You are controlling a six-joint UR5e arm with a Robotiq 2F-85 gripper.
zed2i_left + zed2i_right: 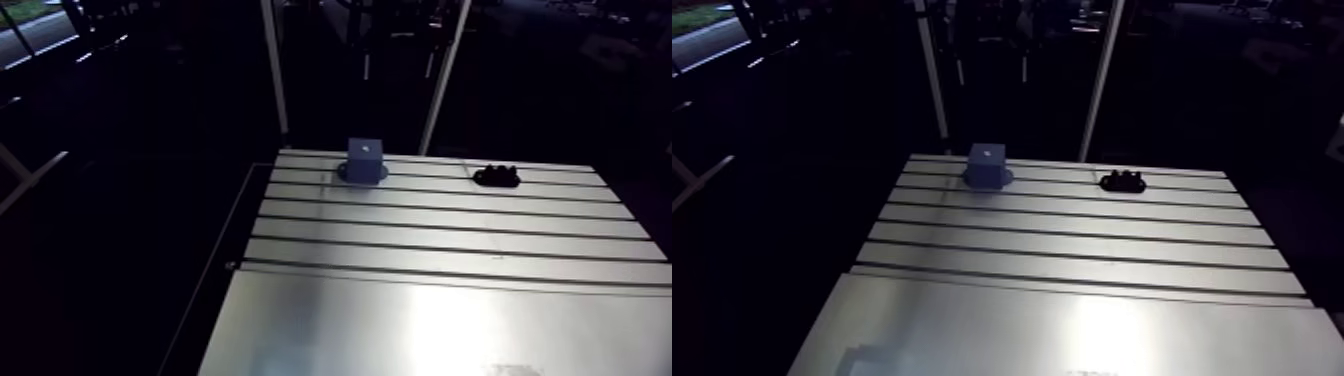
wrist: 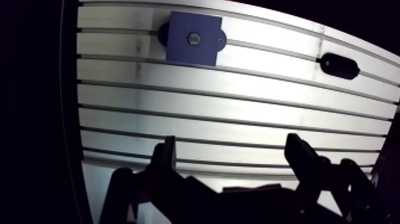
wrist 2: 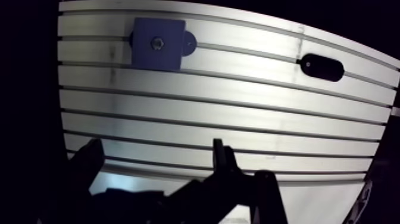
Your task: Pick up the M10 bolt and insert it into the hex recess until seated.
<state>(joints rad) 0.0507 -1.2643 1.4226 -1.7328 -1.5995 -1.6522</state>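
My fingers [image 2: 166, 161] are standing wide apart and gripping nothing: only the bare slotted bench [image 2: 238, 107] is showing through the gap between them. I am hovering over the near part of the bench, and both things I care about are lying well ahead of me by its far edge.

Ahead and off to one side, the blue block [image 2: 178, 50] is sitting on the bench, and a small grey hexagonal spot is showing in the middle of its top face. I am taking that for the bolt's metal head, sitting in the hex recess [image 2: 193, 39]. Well apart from the block, along the same far slots, a dark oblong piece [image 2: 340, 66] is lying on the bench. In the arm view it is showing a few small bumps along its top, but the M10 bolt is not waiting there: it is already in the blue block.

Judging from this, I am reckoning the task is at its very end. I am carrying nothing and standing near neither piece. Nothing is left to do but stay clear of the block.
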